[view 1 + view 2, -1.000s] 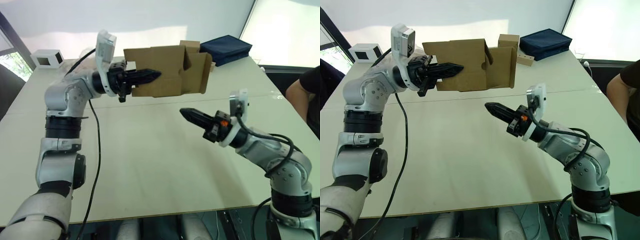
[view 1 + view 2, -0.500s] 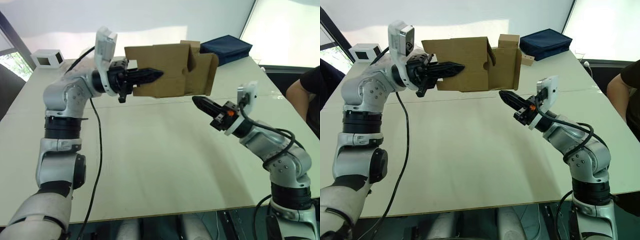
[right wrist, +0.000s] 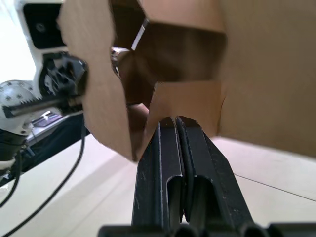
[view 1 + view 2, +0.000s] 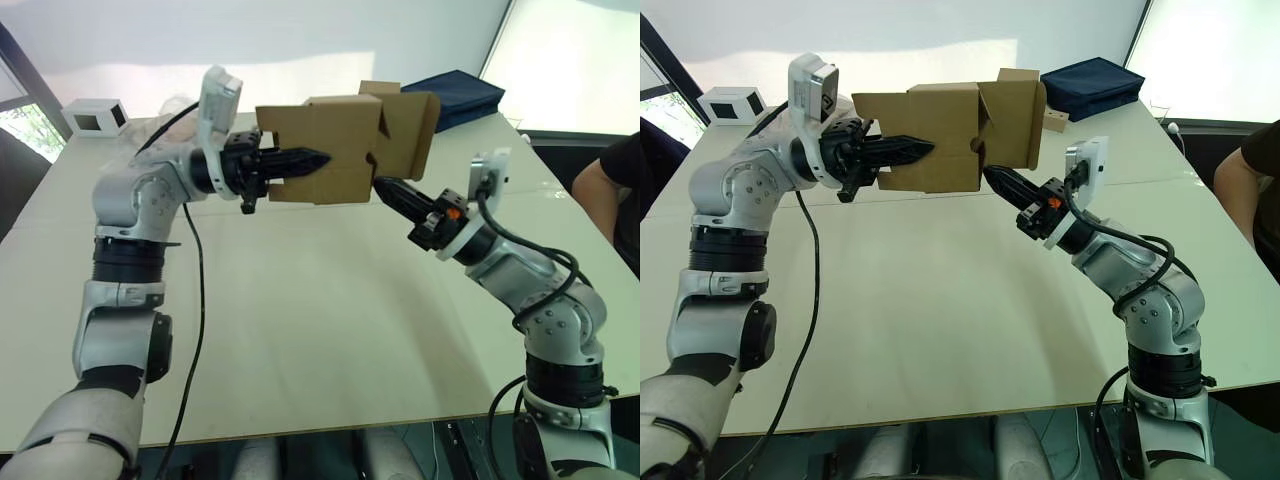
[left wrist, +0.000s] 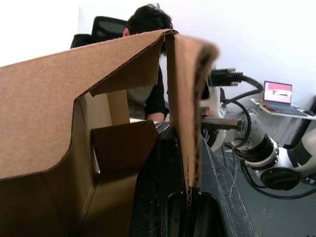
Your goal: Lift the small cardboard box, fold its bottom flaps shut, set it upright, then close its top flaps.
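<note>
Small cardboard box [image 4: 335, 148]: aloft over far counter [image 4: 300, 330], flaps at right end loose. Left hand [image 4: 300, 160]: clamped on box wall. Right hand [image 4: 385, 188]: fingers together, empty, tip at loose flap. Risk: hard push may twist box from grip. Far right: navy case [image 4: 452, 97]. Far left: white box [image 4: 95, 117]. Bright room.

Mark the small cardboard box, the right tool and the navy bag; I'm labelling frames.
small cardboard box [image 4: 335, 150]: left eye view, front panel.
right tool [image 4: 991, 177]: right eye view, closed fingertips at the box.
navy bag [image 4: 1090, 83]: right eye view, top face.
</note>
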Controlling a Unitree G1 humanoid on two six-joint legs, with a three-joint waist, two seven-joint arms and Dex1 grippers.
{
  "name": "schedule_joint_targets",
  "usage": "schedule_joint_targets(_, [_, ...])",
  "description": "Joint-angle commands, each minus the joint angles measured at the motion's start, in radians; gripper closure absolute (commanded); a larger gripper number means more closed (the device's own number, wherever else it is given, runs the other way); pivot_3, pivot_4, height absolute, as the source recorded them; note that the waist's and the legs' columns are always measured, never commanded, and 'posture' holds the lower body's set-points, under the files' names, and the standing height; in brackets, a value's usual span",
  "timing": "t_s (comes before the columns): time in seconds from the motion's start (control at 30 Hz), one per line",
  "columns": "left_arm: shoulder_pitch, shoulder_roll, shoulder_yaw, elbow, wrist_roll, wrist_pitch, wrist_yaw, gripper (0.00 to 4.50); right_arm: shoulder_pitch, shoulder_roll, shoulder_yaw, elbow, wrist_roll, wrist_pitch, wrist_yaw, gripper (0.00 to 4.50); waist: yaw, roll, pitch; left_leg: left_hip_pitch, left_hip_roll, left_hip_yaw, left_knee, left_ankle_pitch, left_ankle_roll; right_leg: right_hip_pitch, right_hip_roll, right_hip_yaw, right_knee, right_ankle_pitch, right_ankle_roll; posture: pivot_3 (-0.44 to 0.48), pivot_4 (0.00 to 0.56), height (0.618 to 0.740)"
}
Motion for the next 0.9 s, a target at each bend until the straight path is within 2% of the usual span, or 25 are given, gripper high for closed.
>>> schedule_joint_targets(0.03, [-0.006, -0.002, 0.009, -0.031, -0.014, -0.013, 0.005, 4.50, -0.025, 0.006, -0.004, -0.043, 0.021, -0.004, 0.001, 4.46, 0.000, 0.000, 0.000, 0.000, 0.000, 0.000, 0.000, 0.000, 0.000, 0.000, 0.000, 0.000, 0.000, 0.000, 0.000, 0.000, 0.150, 0.740])
schedule_joint_targets(0.6, [-0.008, 0.005, 0.032, -0.028, -0.021, -0.019, 0.020, 4.50, -0.054, 0.009, 0.032, -0.057, 0.034, 0.023, 0.015, 4.46, 0.000, 0.000, 0.000, 0.000, 0.000, 0.000, 0.000, 0.000, 0.000, 0.000, 0.000, 0.000, 0.000, 0.000, 0.000, 0.000, 0.150, 0.740])
schedule_joint_targets(0.9, [-0.011, 0.022, 0.032, -0.026, -0.020, -0.032, 0.007, 4.50, -0.029, -0.095, -0.041, -0.104, 0.113, 0.090, 0.032, 4.46, 0.001, 0.000, 0.000, 0.000, 0.000, 0.000, 0.000, 0.000, 0.000, 0.000, 0.000, 0.000, 0.000, 0.000, 0.000, 0.000, 0.150, 0.740])
